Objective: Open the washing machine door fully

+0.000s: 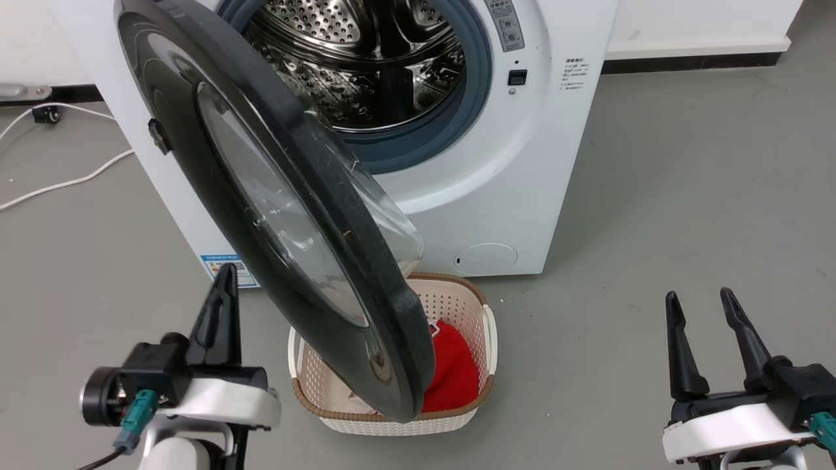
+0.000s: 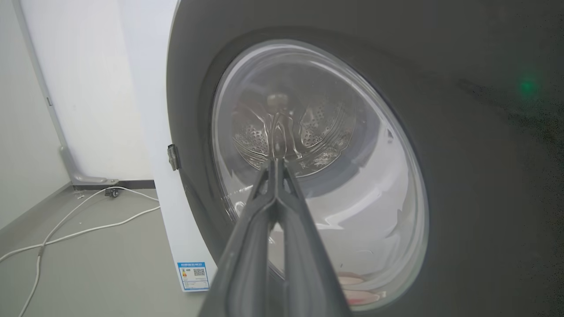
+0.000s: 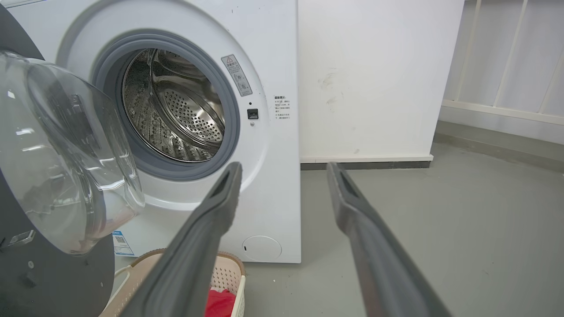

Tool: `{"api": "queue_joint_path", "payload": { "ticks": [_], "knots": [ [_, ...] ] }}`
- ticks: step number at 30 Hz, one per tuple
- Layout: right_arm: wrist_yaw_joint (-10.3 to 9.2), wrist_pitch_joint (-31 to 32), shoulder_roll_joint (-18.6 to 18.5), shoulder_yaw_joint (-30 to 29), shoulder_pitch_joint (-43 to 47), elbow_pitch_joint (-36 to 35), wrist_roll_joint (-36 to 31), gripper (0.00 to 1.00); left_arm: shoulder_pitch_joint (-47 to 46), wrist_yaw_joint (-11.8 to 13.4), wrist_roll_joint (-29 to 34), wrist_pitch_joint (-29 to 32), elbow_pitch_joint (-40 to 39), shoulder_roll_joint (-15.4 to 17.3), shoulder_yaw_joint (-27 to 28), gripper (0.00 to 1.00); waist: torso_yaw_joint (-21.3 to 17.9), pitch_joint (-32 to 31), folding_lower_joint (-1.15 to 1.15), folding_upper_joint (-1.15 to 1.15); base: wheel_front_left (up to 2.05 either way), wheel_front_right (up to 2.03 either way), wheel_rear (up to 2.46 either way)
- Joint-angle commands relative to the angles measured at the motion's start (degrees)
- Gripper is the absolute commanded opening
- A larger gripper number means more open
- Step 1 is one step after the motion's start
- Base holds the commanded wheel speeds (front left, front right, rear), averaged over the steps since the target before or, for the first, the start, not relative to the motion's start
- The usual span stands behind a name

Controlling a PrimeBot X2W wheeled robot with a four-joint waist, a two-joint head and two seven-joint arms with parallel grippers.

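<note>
The white washing machine [image 1: 522, 163] stands ahead with its steel drum [image 1: 359, 59] exposed. Its round black door [image 1: 196, 137] hangs swung out toward me on a left-side hinge, glass bowl [image 1: 392, 228] bulging back toward the drum. My left gripper [image 1: 225, 277] is shut, low left, just left of the door's outer face and apart from it. In the left wrist view the shut left gripper [image 2: 276, 160] points at the door window [image 2: 352, 211]. My right gripper [image 1: 700, 300] is open and empty, low right, far from the washing machine [image 3: 273, 66]. The right wrist view shows the door's glass bowl [image 3: 57, 154] and my open right gripper [image 3: 284, 167].
A cream perforated basket [image 1: 486, 326] holding red cloth [image 1: 450, 372] sits on the grey floor under the door's lower edge. White cables [image 1: 59, 183] lie on the floor left of the machine. Open floor stretches to the right.
</note>
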Motion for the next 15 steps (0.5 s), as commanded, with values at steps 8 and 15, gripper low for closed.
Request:
{"api": "queue_joint_path", "payload": {
  "ticks": [8, 15],
  "knots": [
    [-0.04, -0.34, 0.18, -0.29, -0.98, 0.53, 0.63, 1.0, -1.69, 1.45, -1.09, -0.13, -11.12, -0.24, 0.71, 0.0, 0.3, 0.07, 0.0, 0.0, 0.0, 0.0, 0.0],
    [-0.04, -0.39, 0.18, -0.26, -1.31, 0.7, 1.25, 1.0, -4.91, 2.07, -1.44, -0.12, -26.01, -0.4, -0.61, 0.0, 0.34, 0.49, 0.0, 0.0, 0.0, 0.0, 0.0]
  ]
}}
